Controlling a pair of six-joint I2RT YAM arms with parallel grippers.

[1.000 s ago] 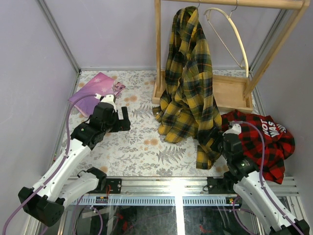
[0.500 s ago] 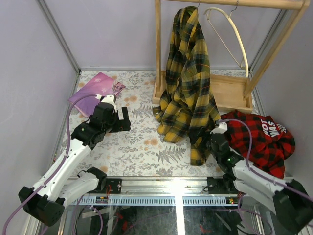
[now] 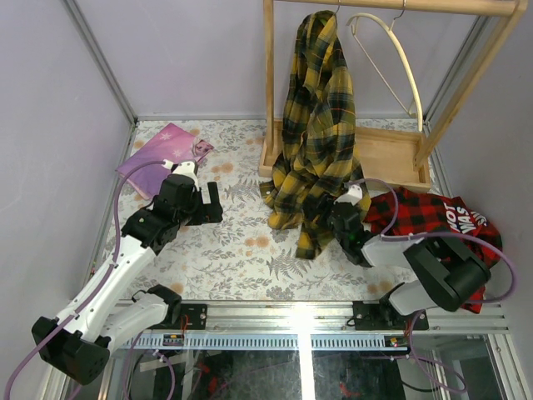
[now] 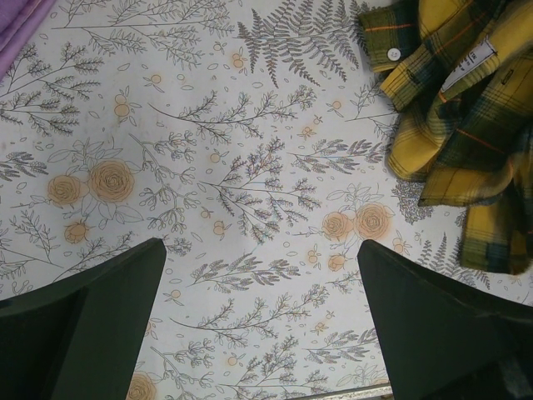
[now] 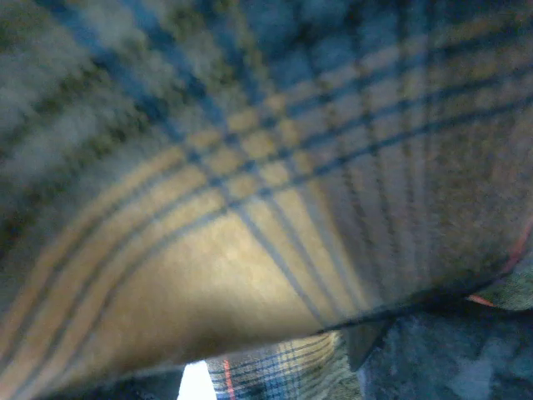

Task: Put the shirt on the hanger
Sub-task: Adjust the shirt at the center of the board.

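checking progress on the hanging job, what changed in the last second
The right arm swung left into the lower hem of the shirt, and the dangling hem shifted left with it; whether its jaws have gripped the cloth cannot be seen. The left arm, red plaid garment and purple item stayed put.

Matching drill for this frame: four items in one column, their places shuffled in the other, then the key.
Items
1. yellow plaid shirt
2. red plaid garment
3. purple flat item
4. cream hanger

Places
A. lying at the right edge of the table
B. hanging bare from the wooden rail
C. lying in the table's far-left corner
D. draped from the rail, lower part reaching the table

Pairs: 1-D, 2-A, 3-C, 4-B
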